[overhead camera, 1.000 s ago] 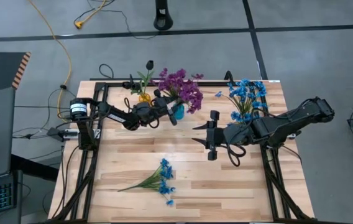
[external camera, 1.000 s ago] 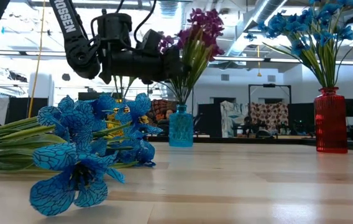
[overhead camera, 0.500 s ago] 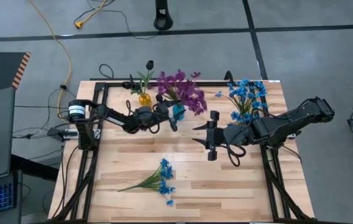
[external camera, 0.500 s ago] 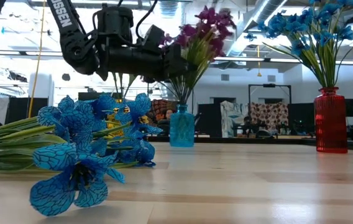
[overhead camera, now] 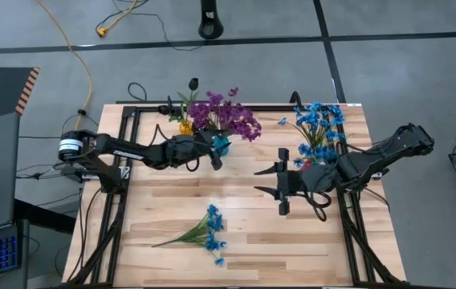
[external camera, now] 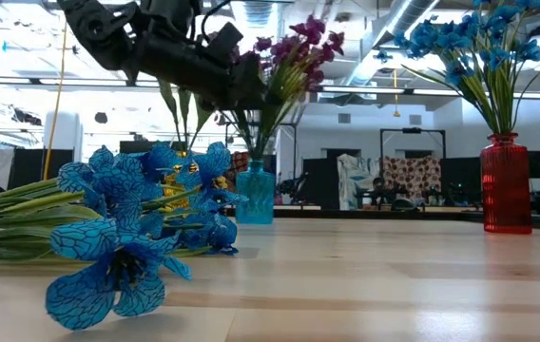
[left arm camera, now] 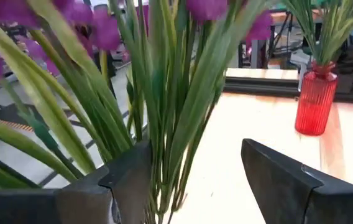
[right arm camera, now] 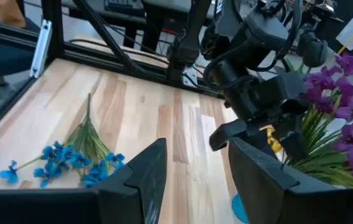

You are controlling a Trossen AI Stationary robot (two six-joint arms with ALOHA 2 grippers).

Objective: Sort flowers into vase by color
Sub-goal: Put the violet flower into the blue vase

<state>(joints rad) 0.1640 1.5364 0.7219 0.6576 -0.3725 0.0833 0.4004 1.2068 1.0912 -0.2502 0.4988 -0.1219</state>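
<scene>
overhead, left fingers (overhead camera: pixel 213 150) apart around purple flowers (overhead camera: pixel 226 116) in teal vase (external camera: pixel 255 193), right fingers (overhead camera: pixel 279 182) apart, mid-table

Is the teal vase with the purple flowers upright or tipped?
Upright, as far as visible: in the low view the teal vase stands on its base on the table, purple flowers rising from it.

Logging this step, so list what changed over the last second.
The left tool, open around the purple flowers' stems, pulled back towards its own side, and the flowers and teal vase shifted that way with it. The right tool, open, drew back slightly. The loose blue flowers and red vase stayed put.
</scene>
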